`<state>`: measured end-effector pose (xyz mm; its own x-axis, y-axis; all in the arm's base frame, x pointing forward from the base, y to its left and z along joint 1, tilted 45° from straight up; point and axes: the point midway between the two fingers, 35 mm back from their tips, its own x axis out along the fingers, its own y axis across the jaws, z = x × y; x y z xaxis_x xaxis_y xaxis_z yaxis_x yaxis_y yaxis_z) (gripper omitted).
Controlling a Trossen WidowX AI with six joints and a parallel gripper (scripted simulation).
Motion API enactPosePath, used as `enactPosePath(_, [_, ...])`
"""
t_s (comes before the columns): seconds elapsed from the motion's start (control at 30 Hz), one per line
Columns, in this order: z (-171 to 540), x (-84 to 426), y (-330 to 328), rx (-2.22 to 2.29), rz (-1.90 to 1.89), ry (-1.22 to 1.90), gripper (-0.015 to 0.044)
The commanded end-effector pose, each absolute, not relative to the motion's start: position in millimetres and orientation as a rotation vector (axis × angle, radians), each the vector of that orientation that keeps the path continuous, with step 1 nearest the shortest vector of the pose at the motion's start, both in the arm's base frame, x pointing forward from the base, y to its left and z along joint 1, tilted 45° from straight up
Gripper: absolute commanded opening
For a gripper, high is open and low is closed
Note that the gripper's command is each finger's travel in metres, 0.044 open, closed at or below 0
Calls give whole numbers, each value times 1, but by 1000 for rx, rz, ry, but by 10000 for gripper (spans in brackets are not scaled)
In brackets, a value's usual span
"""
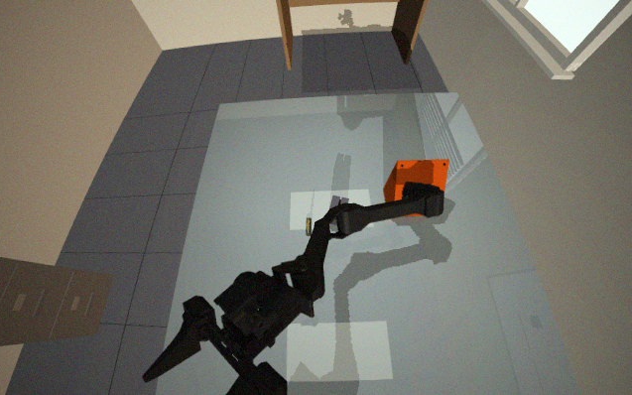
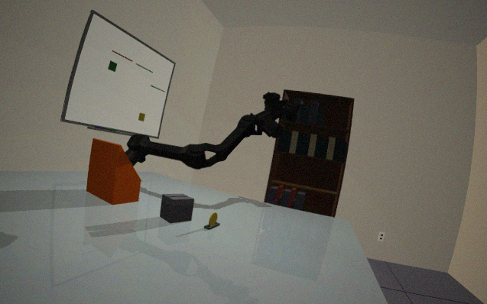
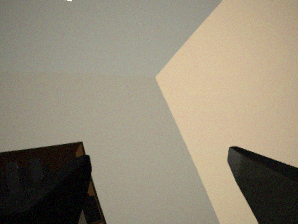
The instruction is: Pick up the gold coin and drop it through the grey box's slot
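The gold coin [image 1: 309,224] [image 2: 212,219] stands on its edge in the dark-green holder [image 2: 212,226] on the table. The grey box [image 1: 334,202] [image 2: 176,210] stands closed beside it, between the holder and the orange block. Its lid shows a thin line in the exterior view, and the arm partly covers the box in the top view. My gripper [image 3: 161,159] is open and empty, with its fingers wide apart. It is high above the table, well away from coin and box, and points at the walls and ceiling. Neither coin nor box shows in the wrist view.
The arm reaches out from the orange block [image 1: 417,171] [image 2: 103,172] on the pale, glossy table [image 1: 243,164] [image 2: 126,275]. A bookcase [image 2: 306,168] and a whiteboard [image 2: 126,88] stand beyond the table. Shadows and reflections of the arm lie on the table top.
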<state>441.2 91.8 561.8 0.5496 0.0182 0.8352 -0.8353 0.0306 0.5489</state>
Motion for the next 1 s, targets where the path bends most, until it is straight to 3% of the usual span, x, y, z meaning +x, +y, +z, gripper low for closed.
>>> enactPosePath(0.0, [563,440,92,1394,773,-768,374])
enactPosePath(0.27, [607,369,108,1419,973,-857,164])
enactPosePath(0.63, [672,220,115,1597,1326,-1034,161])
enactPosePath(0.97, [700,87,49,1872,1630,-1225,161])
